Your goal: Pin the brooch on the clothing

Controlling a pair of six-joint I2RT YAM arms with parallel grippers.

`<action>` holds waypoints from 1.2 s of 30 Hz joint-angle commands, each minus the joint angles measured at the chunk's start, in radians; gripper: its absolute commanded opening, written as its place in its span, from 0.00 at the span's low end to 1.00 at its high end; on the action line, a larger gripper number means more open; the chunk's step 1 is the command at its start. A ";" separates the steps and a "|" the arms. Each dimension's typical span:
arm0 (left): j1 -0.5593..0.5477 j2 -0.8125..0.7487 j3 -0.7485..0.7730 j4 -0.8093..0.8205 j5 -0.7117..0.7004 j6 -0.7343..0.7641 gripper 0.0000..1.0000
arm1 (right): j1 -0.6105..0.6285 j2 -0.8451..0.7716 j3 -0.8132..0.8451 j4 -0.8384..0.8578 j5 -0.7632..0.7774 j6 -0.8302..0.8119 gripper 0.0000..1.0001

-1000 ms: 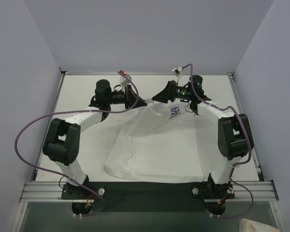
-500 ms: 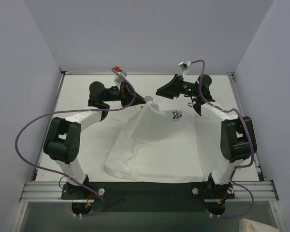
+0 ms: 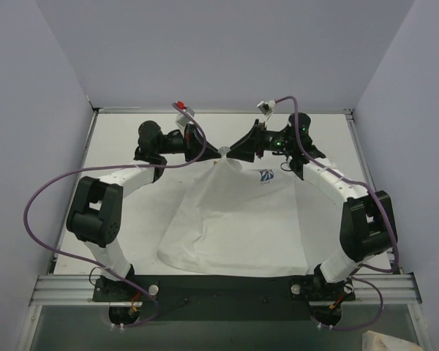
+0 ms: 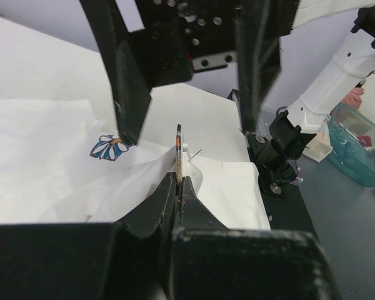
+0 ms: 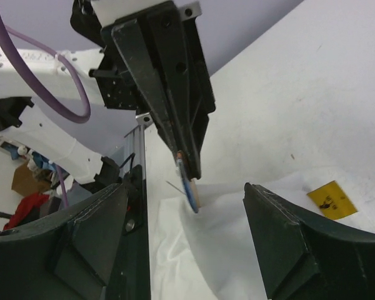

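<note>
The white T-shirt (image 3: pixel 234 219) lies spread on the table, its blue-and-white flower print (image 3: pixel 265 176) facing up. Its neck end is pulled up into a peak between the two grippers. My left gripper (image 3: pixel 207 150) is shut on the small round brooch (image 4: pixel 179 140), held edge-on with its thin pin (image 4: pixel 195 153) sticking out sideways over the fabric. In the right wrist view the brooch (image 5: pixel 189 184) hangs from the left gripper's fingers (image 5: pixel 175 94). My right gripper (image 5: pixel 186 190) is open, one finger on either side of the brooch, not touching it. It faces the left gripper in the top view (image 3: pixel 236 150).
A yellow tag (image 5: pixel 330 198) lies on the shirt near the neck. Lilac walls close in the white table (image 3: pixel 124 212) on three sides. A black rail (image 3: pixel 219 289) with the arm bases runs along the near edge. A teal bin (image 4: pixel 362 144) stands beyond the table.
My right gripper drew up and back from the shirt, then came back in, open, around the brooch. The left gripper rose slightly with the brooch. The shirt's neck now peaks between them.
</note>
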 commanded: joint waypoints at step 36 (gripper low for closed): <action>-0.041 -0.091 0.105 -0.468 -0.088 0.379 0.00 | 0.111 -0.030 0.093 -0.335 0.072 -0.290 0.19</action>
